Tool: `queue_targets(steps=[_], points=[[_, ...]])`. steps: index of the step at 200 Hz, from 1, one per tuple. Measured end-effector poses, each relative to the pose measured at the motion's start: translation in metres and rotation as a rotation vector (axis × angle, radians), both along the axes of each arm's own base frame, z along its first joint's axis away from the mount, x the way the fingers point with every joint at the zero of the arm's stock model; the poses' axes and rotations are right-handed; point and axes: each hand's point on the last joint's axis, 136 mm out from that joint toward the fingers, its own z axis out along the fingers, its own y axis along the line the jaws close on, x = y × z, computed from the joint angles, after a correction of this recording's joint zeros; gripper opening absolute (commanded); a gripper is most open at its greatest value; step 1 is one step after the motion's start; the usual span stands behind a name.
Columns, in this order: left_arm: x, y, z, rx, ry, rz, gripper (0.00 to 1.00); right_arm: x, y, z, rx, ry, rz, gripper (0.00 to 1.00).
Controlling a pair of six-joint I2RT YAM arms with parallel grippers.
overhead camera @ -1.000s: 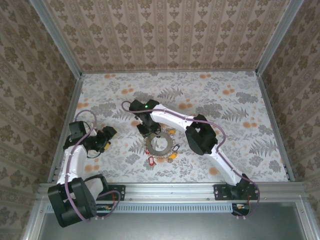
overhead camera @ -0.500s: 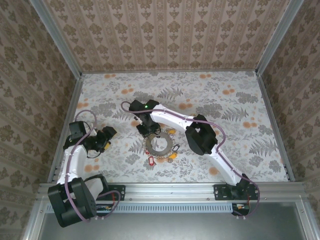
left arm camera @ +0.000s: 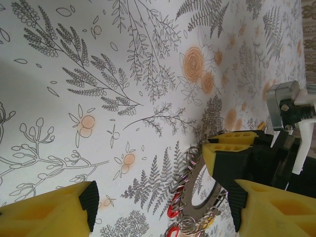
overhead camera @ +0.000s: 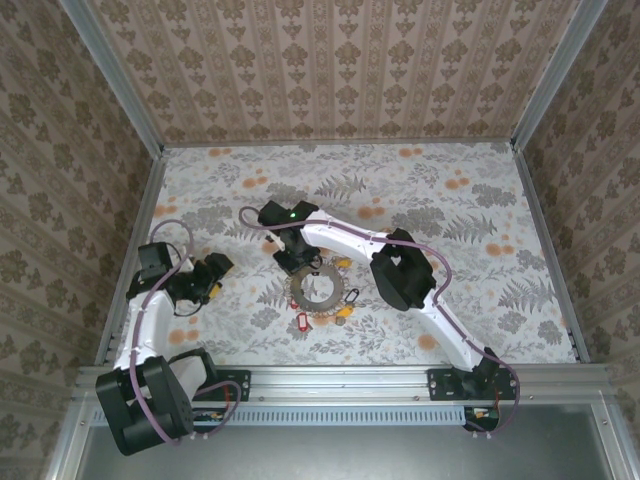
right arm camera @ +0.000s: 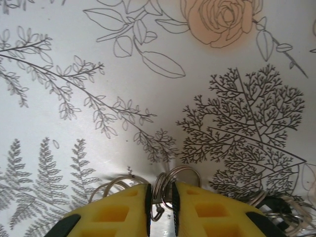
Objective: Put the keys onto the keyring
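- Hardly anything has shifted since the earlier view from above. The right arm's wrist and its purple cable (overhead camera: 245, 213) have edged a touch leftward, while the left arm and the keyring (overhead camera: 318, 289) sit as they did.
- Right hand (right arm camera: 162, 203) is pinched almost shut on a small wire ring (right arm camera: 170, 178) at the keyring's far rim. Its yellow fingers (right arm camera: 121, 213) leave only a sliver between them, and the wire fills it.
- The keyring lies flat at mid-desk (overhead camera: 470, 240), its rim fringed with small silver rings. A red-tagged key (overhead camera: 300, 322) and a yellow-tagged key (overhead camera: 345, 313) lie just beside its near edge.
- Left hand (overhead camera: 208, 272) hovers wide open with nothing in it, well to the left and facing the keyring. It looks placed to steady the loop or take a key when needed.
- The narrow pinch seems meant to fix one ring so that the loop can be lifted or worked. Wire that thin could slip out between the pads.
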Motion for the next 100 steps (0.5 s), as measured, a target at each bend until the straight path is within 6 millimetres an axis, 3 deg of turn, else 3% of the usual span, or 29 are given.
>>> queue_targets(steps=[46, 63, 100], points=[[0.0000, -0.0003, 0.0005, 0.000, -0.002, -0.001, 0.72, 0.0021, -0.0062, -0.0045, -0.033, -0.020, 0.020, 0.14], [0.0000, -0.0004, 0.0005, 0.000, -0.002, -0.002, 0.72, 0.0030, -0.0060, -0.0043, -0.031, -0.028, 0.022, 0.08], [0.0019, -0.0067, 0.0081, -0.030, -0.039, -0.033, 0.71, 0.0008, -0.0087, 0.0038, -0.003, -0.052, 0.041, 0.00]])
